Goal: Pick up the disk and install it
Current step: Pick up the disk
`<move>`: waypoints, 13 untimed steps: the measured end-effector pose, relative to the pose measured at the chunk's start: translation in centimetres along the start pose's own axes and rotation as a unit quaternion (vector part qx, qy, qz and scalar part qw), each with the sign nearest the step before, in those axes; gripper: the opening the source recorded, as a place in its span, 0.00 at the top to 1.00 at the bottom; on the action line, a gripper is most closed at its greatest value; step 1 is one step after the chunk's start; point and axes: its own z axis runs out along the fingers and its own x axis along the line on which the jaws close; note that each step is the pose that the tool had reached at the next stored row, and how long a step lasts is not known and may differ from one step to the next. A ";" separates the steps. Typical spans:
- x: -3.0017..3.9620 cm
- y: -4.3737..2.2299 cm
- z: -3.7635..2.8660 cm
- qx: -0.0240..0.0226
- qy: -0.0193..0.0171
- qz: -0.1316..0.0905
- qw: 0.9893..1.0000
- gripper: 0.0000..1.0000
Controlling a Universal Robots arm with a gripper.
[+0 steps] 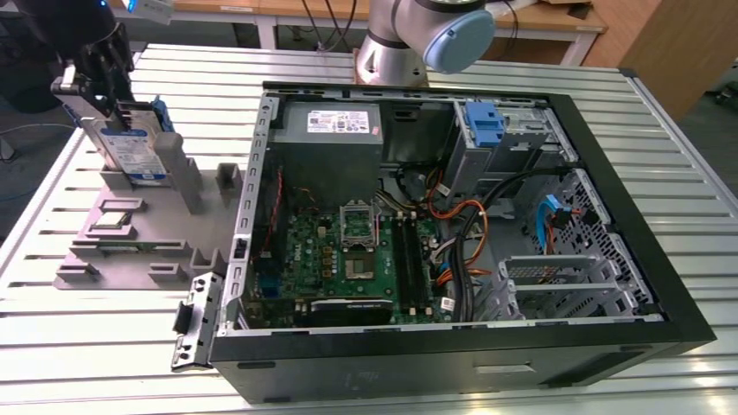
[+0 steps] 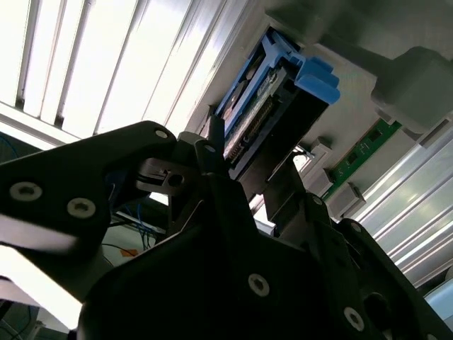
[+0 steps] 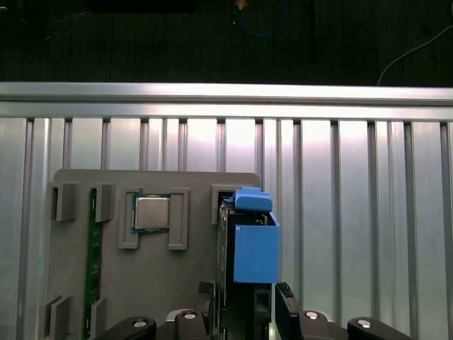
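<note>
The task is at its beginning: the disk (image 1: 136,147) is not yet installed and stands upright, on its edge, in a slot of the grey holder (image 1: 127,251) on the desk (image 1: 69,346), well apart from the open computer case (image 1: 645,285). The tool (image 3: 244,294) is above it, nearly closed, its jaws against the two faces of the disk, so it seems to clamp it. The holder also carries a processor (image 3: 151,212) in a small frame and a green memory stick (image 3: 92,262). Inside the case, a bare blue bracket (image 1: 486,124) sits in the drive cage.
</note>
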 end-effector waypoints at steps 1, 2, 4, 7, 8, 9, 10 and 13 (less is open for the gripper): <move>0.00 0.00 0.00 0.000 0.000 0.000 1.000 0.53; 0.00 0.00 0.00 0.000 0.000 0.000 1.000 0.60; 0.00 -0.01 0.00 0.000 0.000 0.000 1.000 0.65; 0.00 -0.01 0.00 0.000 0.000 0.000 1.000 0.65; 0.00 -0.01 0.00 0.000 0.000 0.000 1.000 0.65; 0.00 -0.02 0.00 0.000 0.000 0.000 1.000 0.65; 0.00 -0.02 0.00 0.000 0.000 0.000 1.000 0.65; 0.00 -0.03 0.00 0.000 0.000 0.000 1.000 0.65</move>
